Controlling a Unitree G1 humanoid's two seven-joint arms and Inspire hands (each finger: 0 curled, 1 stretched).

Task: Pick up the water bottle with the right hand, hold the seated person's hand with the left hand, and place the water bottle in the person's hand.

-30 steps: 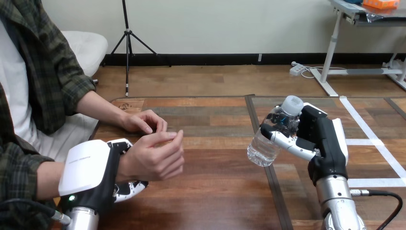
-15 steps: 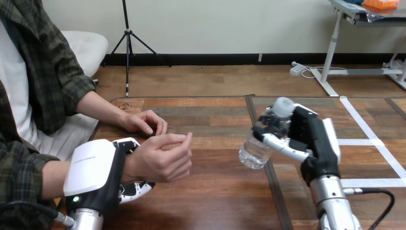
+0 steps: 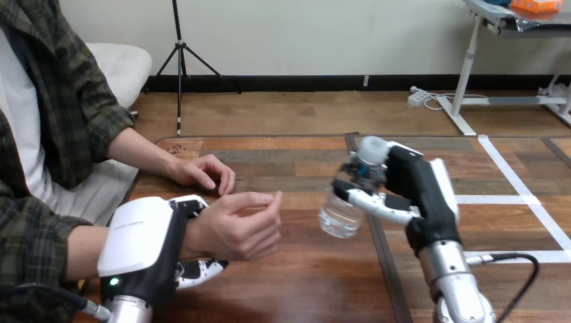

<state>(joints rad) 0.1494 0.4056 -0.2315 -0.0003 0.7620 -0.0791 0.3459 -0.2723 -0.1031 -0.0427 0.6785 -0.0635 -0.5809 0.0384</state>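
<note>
A clear water bottle [image 3: 345,202] with a white cap hangs tilted above the table, and my right hand [image 3: 414,185] is shut on it from the right. My left hand [image 3: 145,245], at the lower left, has its fingers curled round the wrist of the person's near hand [image 3: 239,225]. That hand is raised a little, with its fingers loosely curled and pointing toward the bottle. A small gap separates the bottle from the person's fingertips. The person's other hand [image 3: 202,171] rests flat on the table further back.
The wooden table [image 3: 296,282] has a dark seam running front to back under the bottle. White tape lines [image 3: 518,185] mark its right part. The person sits at the left edge of the table.
My right hand has carried the bottle leftward, closer to the person's hand. My left hand and the wrist it holds have shifted a little to the right.
</note>
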